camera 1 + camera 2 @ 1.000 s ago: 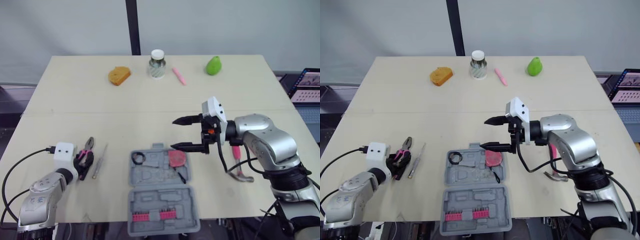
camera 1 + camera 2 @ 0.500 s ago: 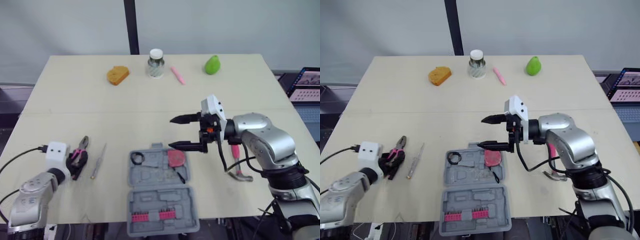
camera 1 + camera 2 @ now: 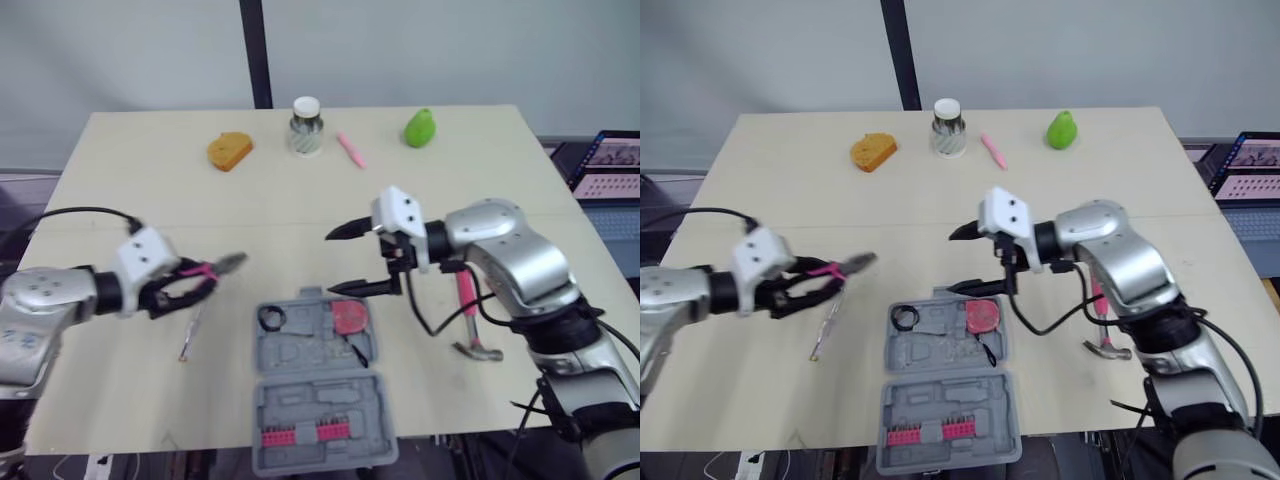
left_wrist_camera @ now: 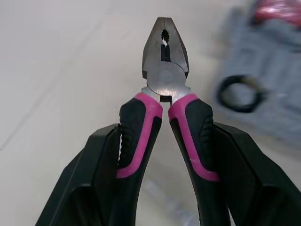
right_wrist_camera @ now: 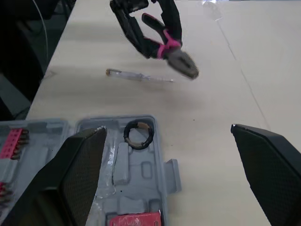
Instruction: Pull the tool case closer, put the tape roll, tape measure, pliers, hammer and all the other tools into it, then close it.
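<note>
Pink pliers (image 4: 164, 89) now aloft, L tool (image 3: 183, 289)

no readable text, labels or numbers

My arms (image 3: 505, 250) are rounded silver-grey shells; each wrist bears a white camera block (image 3: 395, 212), black cables (image 3: 90, 210) and black tapered jaws.

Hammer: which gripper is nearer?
Right. The right gripper, open, hovers over the far edge of the tool case beside the hammer; the left gripper holds the pliers on the case's other side.
</note>
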